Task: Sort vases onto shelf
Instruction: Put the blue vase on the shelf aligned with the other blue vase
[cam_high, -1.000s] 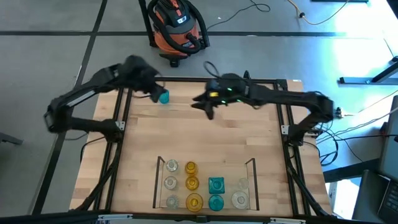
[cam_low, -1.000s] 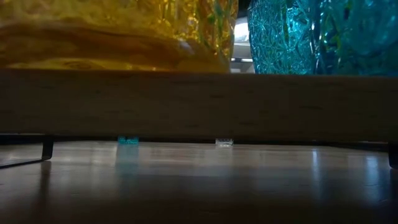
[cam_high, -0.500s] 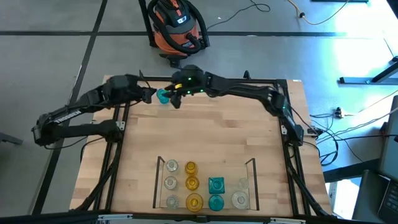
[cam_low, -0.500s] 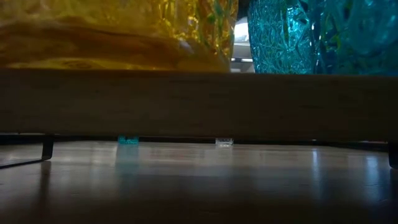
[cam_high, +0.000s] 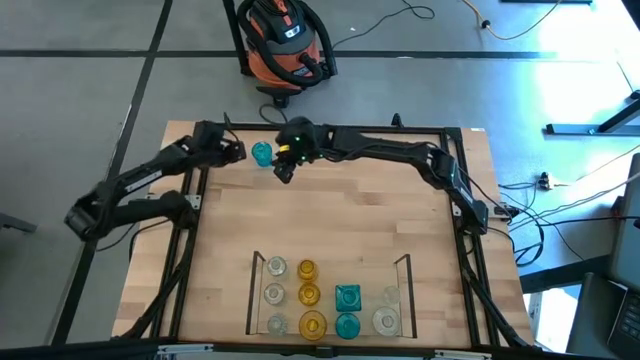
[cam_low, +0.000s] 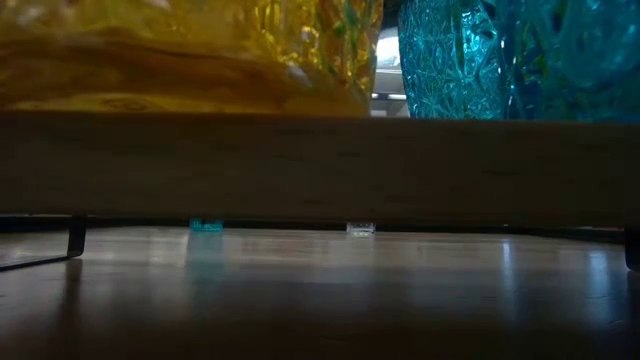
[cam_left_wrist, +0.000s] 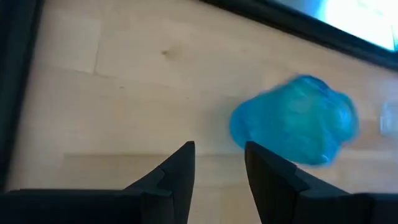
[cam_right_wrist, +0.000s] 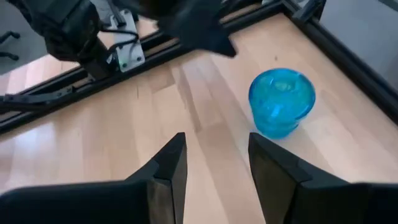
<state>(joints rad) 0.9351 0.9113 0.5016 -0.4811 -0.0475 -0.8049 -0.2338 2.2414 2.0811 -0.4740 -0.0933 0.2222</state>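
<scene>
At 11 o'clock on the table (cam_high: 330, 220) | teal vase (cam_high: 262, 154) flanked by left gripper (cam_high: 238, 152) and right gripper (cam_high: 284, 168) — both part-open, empty — since the shelf (cam_high: 402, 270) awaits it

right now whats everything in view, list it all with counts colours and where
loose vase: 1, teal-blue, far left of the table, between the two grippers, held by neither
vases on the shelf: 10; clear column of 3 on the left, amber column of 3, teal pair, clear pair on the right
shelf: 1, light wood with thin dark rail, middle of the table's near edge
table: 1, light wood in a black frame
vacuum cleaner: 1, orange and black, on the floor beyond the table
cables: several, on the floor, far right
left gripper: 1, dark, open, just left of the loose vase
right gripper: 1, dark, open, just right of the loose vase
</scene>
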